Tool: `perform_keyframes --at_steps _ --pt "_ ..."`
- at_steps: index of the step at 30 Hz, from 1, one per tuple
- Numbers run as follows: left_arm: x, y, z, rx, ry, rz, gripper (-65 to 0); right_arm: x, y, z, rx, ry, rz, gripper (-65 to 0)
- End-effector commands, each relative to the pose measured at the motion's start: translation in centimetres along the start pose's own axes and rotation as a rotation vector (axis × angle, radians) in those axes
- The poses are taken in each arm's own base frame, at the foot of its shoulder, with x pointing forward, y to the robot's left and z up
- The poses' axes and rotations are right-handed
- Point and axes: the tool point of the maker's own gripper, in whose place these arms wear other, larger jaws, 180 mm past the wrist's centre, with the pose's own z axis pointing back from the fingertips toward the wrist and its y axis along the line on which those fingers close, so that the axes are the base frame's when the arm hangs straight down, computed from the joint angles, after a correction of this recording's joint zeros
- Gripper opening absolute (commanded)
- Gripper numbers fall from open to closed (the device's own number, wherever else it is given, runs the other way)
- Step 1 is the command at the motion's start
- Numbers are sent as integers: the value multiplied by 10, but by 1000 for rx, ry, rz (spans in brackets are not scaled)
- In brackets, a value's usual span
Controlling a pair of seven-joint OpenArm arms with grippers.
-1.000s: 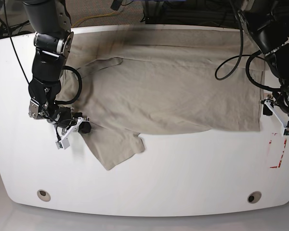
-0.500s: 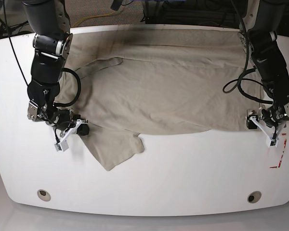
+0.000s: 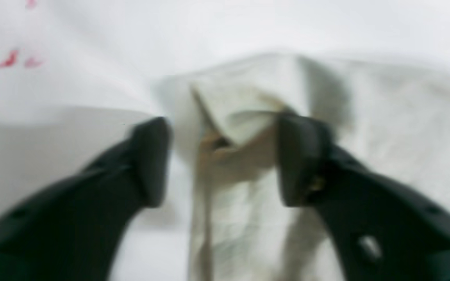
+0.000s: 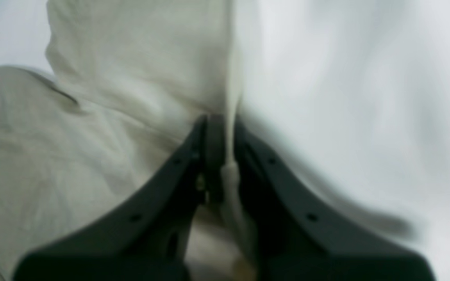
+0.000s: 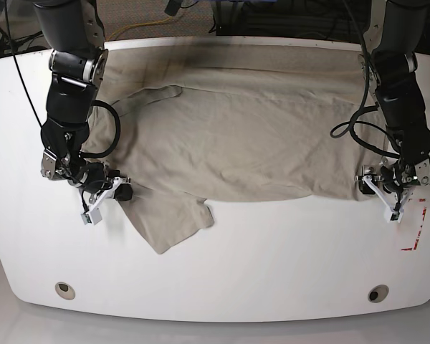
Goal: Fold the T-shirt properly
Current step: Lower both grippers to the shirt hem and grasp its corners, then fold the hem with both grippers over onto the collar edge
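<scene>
The left gripper (image 5: pixel 384 195) has moved in from the table's (image 5: pixel 272 258) edge and now straddles the T-shirt's (image 5: pixel 258 136) bottom corner with jaws wide apart, while the right gripper (image 4: pixel 225 156) stays pinched on the sleeve edge, so lifting seems near.

I work over a white table (image 5: pixel 272 251) with a glossy top and rounded near corners. Two round holes sit close to its near edge, one at the left (image 5: pixel 65 290) and one at the right (image 5: pixel 378 293). Red tape marks (image 5: pixel 416 233) lie on the right side; they show as blurred red flecks (image 3: pixel 10 59) in my left wrist view. Beyond the far edge the floor is speckled carpet (image 5: pixel 143 16), with a yellow cable (image 5: pixel 140 27) and dark cables (image 5: pixel 272 21) trailing across it. The light is even and soft, and the shadows on the white top are faint.
</scene>
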Motion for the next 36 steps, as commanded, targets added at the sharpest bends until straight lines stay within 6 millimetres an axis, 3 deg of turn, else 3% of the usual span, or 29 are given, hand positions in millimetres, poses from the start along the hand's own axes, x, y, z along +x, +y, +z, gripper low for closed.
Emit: perform_keyframes --at_steps 1,3,4,6,10,18,27,31,36 --pt "16 -3 3 -12 -35 -8 -521 35 0 9 2 -80 33 -642" --pt "18 -4 4 -13 -45 -12 -632 45 2 11 1 -100 47 -644" --pt "19 -3 4 -12 -46 -14 -650 51 3 13 -2 -112 58 -644" --pt "19 -4 4 -14 -44 -16 -650 57 4 16 -5 -124 76 -644" --pt "50 -6 26 -10 -138 -112 -650 77 10 30 -28 -132 150 -650" --pt "55 -22 51 -6 -199 -257 -650 95 8 65 -106 -121 277 -650" --pt "49 -24 93 104 -210 -340 -650 82 18 109 -222 -69 452 -650" --pt "40 -19 98 123 -203 -335 -650 74 26 116 -236 -74 493 -650" --pt "31 -19 109 151 -201 -361 -650 64 21 122 -251 -67 480 -650"
